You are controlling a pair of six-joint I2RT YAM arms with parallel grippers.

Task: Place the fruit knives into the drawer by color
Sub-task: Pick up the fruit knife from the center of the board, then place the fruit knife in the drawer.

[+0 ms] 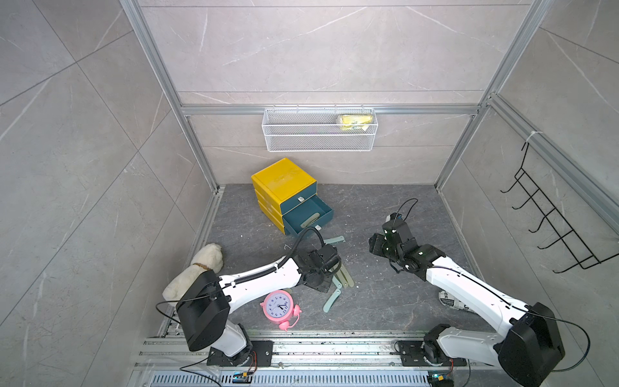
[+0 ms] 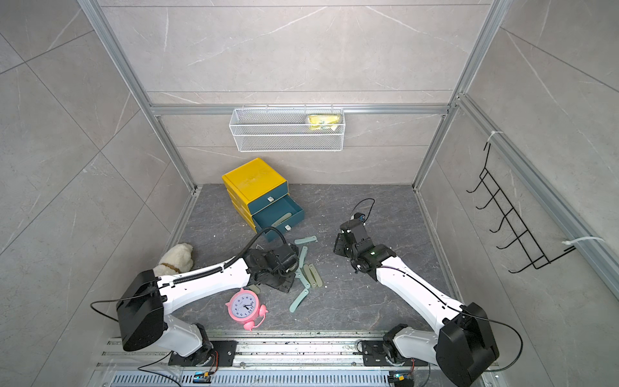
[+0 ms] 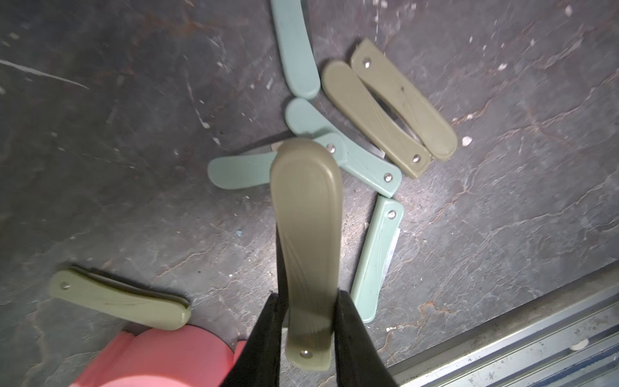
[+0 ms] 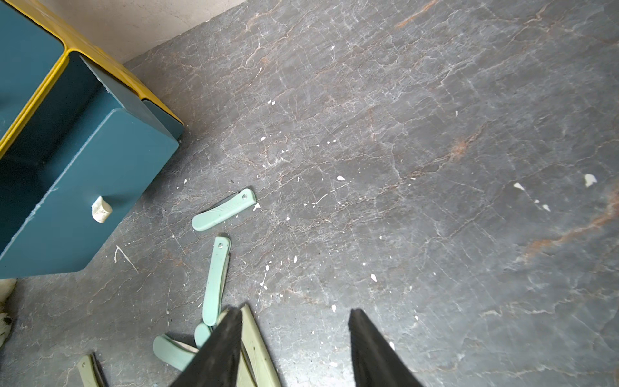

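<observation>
Your left gripper (image 3: 308, 301) is clamped on the olive knife (image 3: 306, 214) at its rivet end, lower centre of the left wrist view. The rest juts out over the heap of teal knives (image 3: 361, 163). It's folded, rigid and light, I'd say, but smooth plastic pinched at one end may pivot, so swing gently. Your right gripper (image 4: 295, 311) hangs with jaws apart, empty. The open drawer (image 1: 298, 212) sits mid-frame in a top view.

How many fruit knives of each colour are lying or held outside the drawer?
Teal knives on the table: 5
Olive knives on the table: 3
Olive knife held by the left end effector: 1
Total: 9
</observation>
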